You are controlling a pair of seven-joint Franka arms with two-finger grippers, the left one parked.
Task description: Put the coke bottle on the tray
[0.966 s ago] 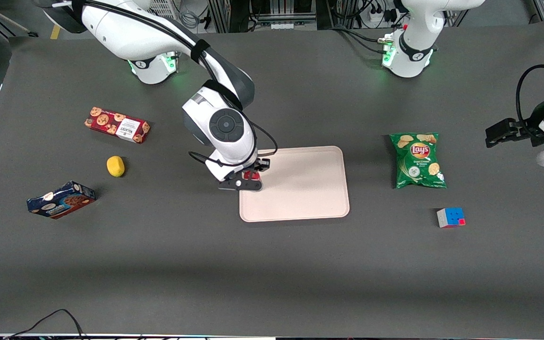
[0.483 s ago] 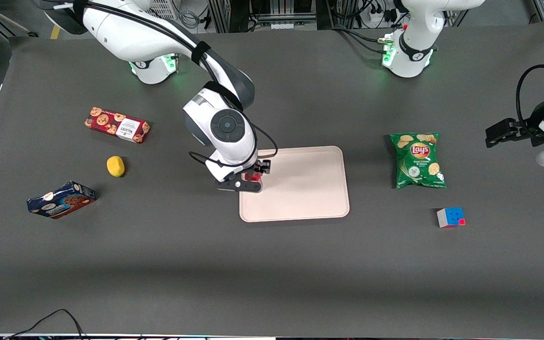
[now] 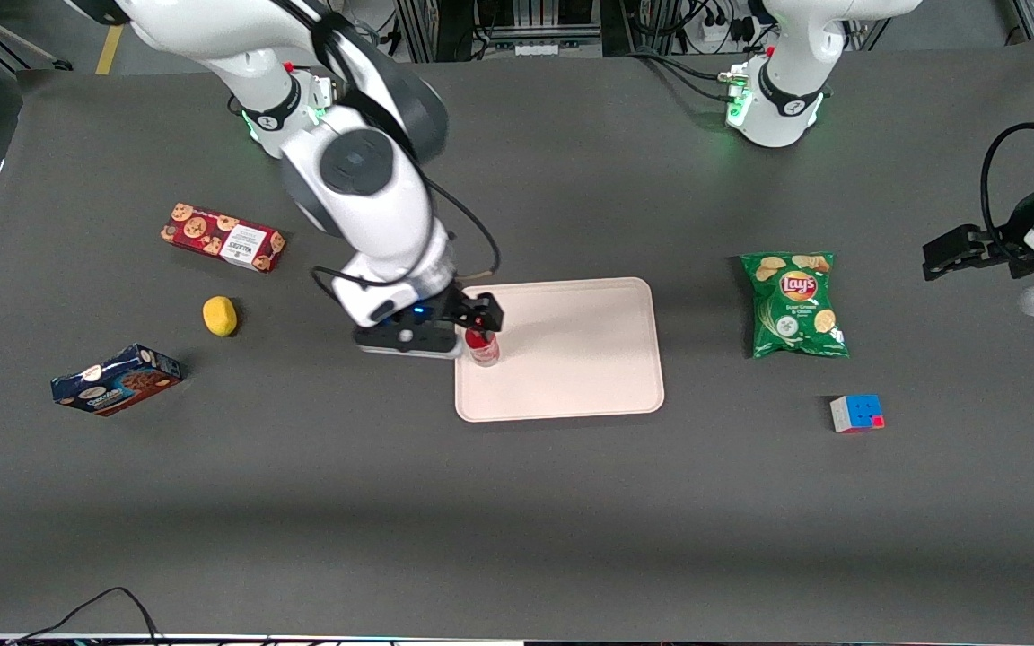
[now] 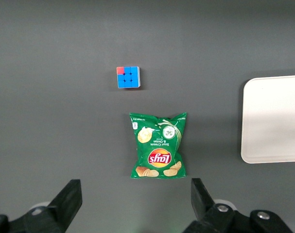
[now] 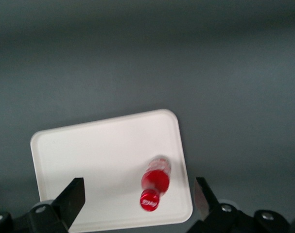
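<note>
The coke bottle (image 3: pixel 483 346), small and red with a red cap, stands upright on the pale pink-beige tray (image 3: pixel 580 359), close to the tray's edge at the working arm's end. My right gripper (image 3: pixel 474 316) is open and empty, raised above the bottle. In the right wrist view the bottle (image 5: pixel 155 183) stands on the tray (image 5: pixel 98 160) well below the gripper (image 5: pixel 137 200), between its two widely spread fingers (image 5: pixel 72 196), touching neither. An end of the tray (image 4: pixel 276 116) also shows in the left wrist view.
A red cookie box (image 3: pixel 223 237), a lemon (image 3: pixel 220 316) and a blue cookie box (image 3: pixel 116 379) lie toward the working arm's end. A green Lay's bag (image 3: pixel 793 303) and a Rubik's cube (image 3: pixel 857 413) lie toward the parked arm's end.
My gripper has let go of the bottle, opened and risen. The bottle now stands alone on the tray.
</note>
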